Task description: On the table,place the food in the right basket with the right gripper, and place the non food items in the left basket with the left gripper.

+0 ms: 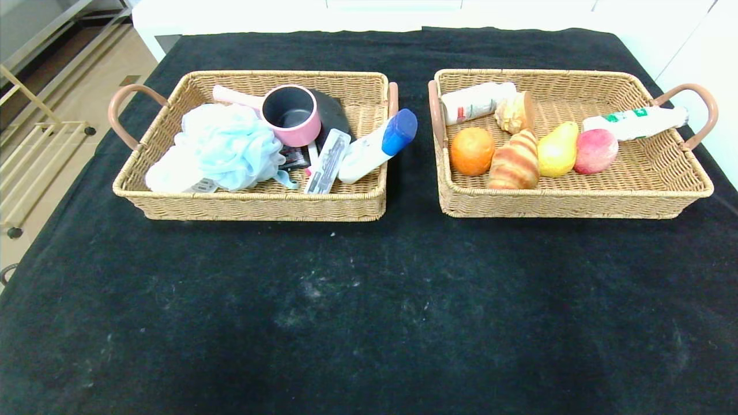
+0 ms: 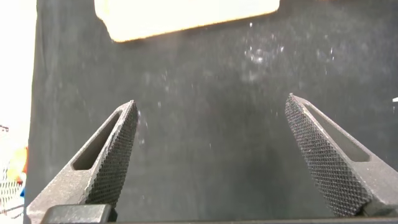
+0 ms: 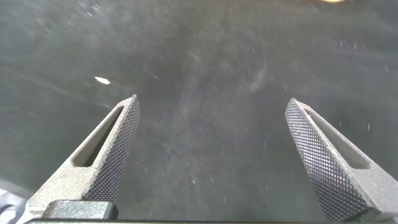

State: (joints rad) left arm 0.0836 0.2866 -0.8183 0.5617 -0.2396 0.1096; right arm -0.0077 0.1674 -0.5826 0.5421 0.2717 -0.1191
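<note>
Two woven wicker baskets with curved pinkish handles are seen side by side in the upper half of the head view, on a surface (image 1: 369, 311) covered in fuzzy black cloth that's speckled with pale lint. The left basket (image 1: 253, 204) is packed with non-food stuff: a fluffy light-blue bath pouf (image 1: 222, 147), a glossy pink pot (image 1: 291, 115) with a dark inside, a white bottle with a blue cap (image 1: 377, 147) leaning on the rim, and a flat packaged item (image 1: 327, 161). The right basket (image 1: 571, 202) is filled with a round orange (image 1: 472, 151), a striped croissant (image 1: 515, 161), a smooth yellow pear (image 1: 557, 151), a reddish peach (image 1: 595, 151), a crinkly pastry (image 1: 513, 112) and two white tubes (image 1: 634, 122). Beige floor and a metal rack are visible at the far left, white furniture along the top. In the wrist views, the left gripper (image 2: 211, 152) and right gripper (image 3: 211, 152) are both shown with jaws spread wide, their knurled grey pads holding nothing, only black cloth beneath. A pale basket edge is caught in the left wrist view.
</note>
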